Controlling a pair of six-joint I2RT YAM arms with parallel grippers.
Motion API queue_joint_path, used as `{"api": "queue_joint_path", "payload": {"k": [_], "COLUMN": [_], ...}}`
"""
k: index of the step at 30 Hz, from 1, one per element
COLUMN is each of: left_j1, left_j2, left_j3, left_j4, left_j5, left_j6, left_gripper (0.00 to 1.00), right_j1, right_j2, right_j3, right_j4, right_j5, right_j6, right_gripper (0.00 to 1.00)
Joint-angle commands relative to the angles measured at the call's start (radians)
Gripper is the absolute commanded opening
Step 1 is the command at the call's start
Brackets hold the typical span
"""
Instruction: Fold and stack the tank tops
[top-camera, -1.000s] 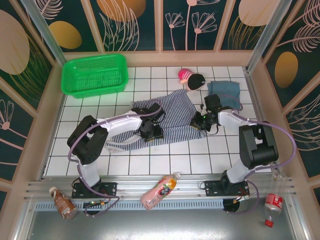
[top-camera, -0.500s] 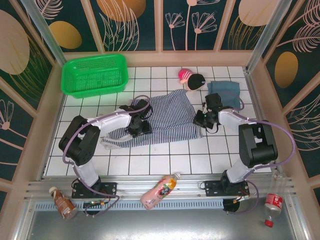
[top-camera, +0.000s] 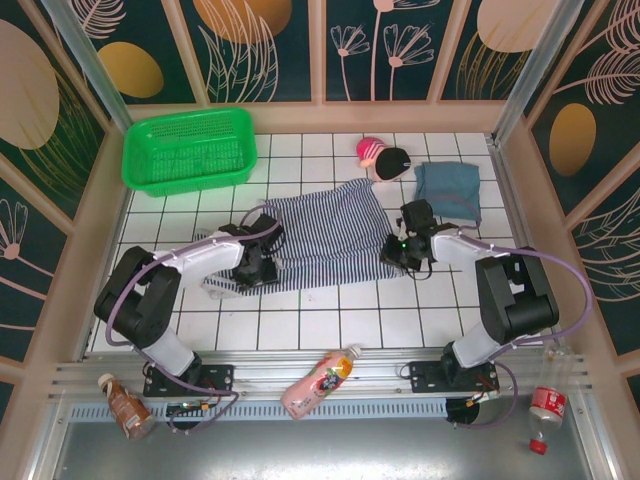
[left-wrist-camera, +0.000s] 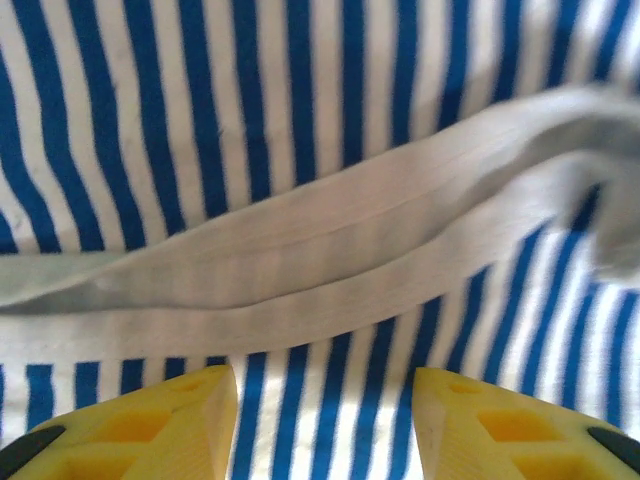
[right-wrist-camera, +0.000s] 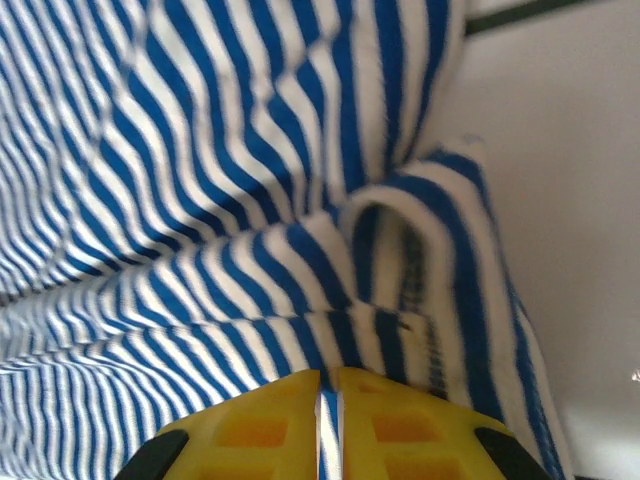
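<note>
The striped tank top (top-camera: 325, 232) lies spread across the middle of the tiled table. Its white hem band (left-wrist-camera: 300, 270) runs across the left wrist view. My left gripper (top-camera: 262, 264) hovers over the top's left end. Its yellow fingers (left-wrist-camera: 150, 425) stand apart above the stripes, and my left gripper (left-wrist-camera: 325, 420) is open with nothing pinched. My right gripper (top-camera: 394, 252) sits at the top's right edge. In the right wrist view my right gripper (right-wrist-camera: 328, 400) is shut on a thin fold of the striped cloth (right-wrist-camera: 250, 200). The blue-grey tank top (top-camera: 447, 190) lies folded at the back right.
A green basket (top-camera: 188, 150) stands at the back left. A pink-and-black toy (top-camera: 383, 156) lies just behind the striped top. Bottles rest off the table by the front rail: a pink one (top-camera: 320, 383), a brown one (top-camera: 124, 405) and a clear one (top-camera: 545, 408).
My left gripper has slid leftward along the striped top to its left end, jaws a little wider. The right gripper has shifted slightly toward me, still holding the cloth's right edge.
</note>
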Motion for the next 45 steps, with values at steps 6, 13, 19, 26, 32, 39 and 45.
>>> {"api": "queue_joint_path", "payload": {"k": [6,13,19,26,32,39,45], "left_j1": [0.029,0.028,0.029,0.035,0.092,0.146,0.209], "left_j2": [-0.100,-0.180,-0.278,-0.358,-0.232,-0.015,0.193], "left_j3": [-0.143,-0.198,-0.258,-0.214,0.034,0.254,0.423], "left_j4": [-0.069,-0.085,-0.160,-0.308,-0.272,-0.107,0.000], "left_j5": [-0.029,0.073,0.155,0.056,-0.025,-0.067,-0.014], "left_j6": [-0.023,-0.024,-0.051,-0.054,0.083,0.283,0.399], "left_gripper": [0.48,0.49,0.50,0.54,0.56,0.62,0.62], "right_j1": [0.008,0.047,0.095,0.108,0.027,-0.070,-0.087], "right_j2": [0.004,-0.147,-0.171,-0.237,-0.253,-0.092,0.114], "right_j3": [-0.083,-0.147,-0.071,-0.017,0.091,0.172,0.277], "right_j4": [-0.176,-0.343,-0.485,-0.568,-0.279,0.053,0.150], "right_j5": [0.107,0.166,0.180,0.183,0.164,0.055,0.006], "right_j6": [0.029,0.097,0.121,0.150,-0.053,-0.314,-0.366], "right_gripper": [0.13,0.14,0.16,0.18,0.30,0.47,0.51]}}
